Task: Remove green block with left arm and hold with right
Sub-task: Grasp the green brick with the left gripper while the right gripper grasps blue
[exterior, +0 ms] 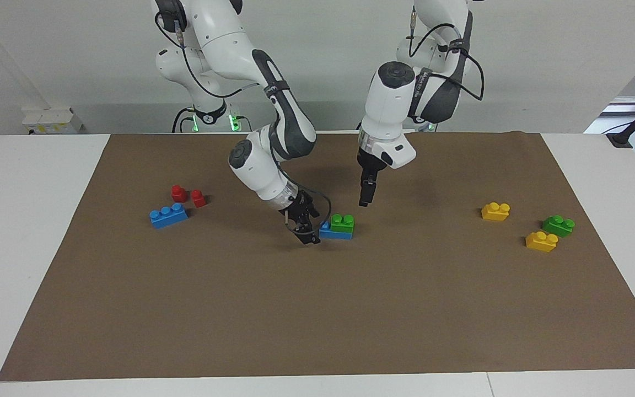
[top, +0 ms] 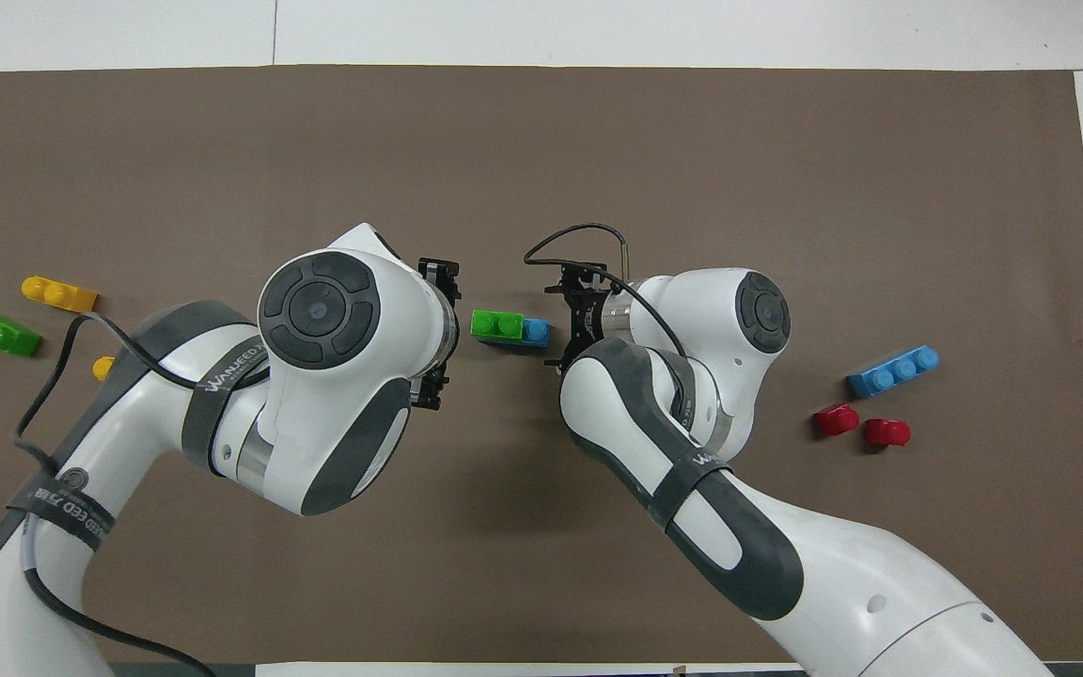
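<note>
Now, the step: I judge it to be bracing the stack, so my left gripper [exterior: 364,203] can lift the green block [exterior: 343,222] off the blue brick [exterior: 335,232] it is pressed onto.
Green block: at the middle of the brown mat [exterior: 317,309], well away from every edge, seated on the end of the blue brick toward the left arm's end of the table.
Right gripper [exterior: 307,236]: down low and tilted, at the blue brick's bare end; whether I touch it I cannot tell, but my fingers are spread wide.
Left gripper: pointing straight down, up in the air, over the mat just beside the stack; it grips nothing, and its fingers are wide apart.
Doing it well: I should pinch only the blue brick's bare end and keep clear of the green one, so the left has room on its sides. The left should come down square and pull straight up; a slanted pull may drag both bricks.
Toward the mat's edge at the left arm's end: two yellow bricks [exterior: 495,211] [exterior: 541,241] and a darker green brick [exterior: 558,225], not the one wanted.
Toward the edge at the right arm's end: another blue brick [exterior: 168,215] and two red pieces [exterior: 178,193] [exterior: 198,198].
In the way: nothing lies near the stack; the real risk is my two grippers crowding each other there.
</note>
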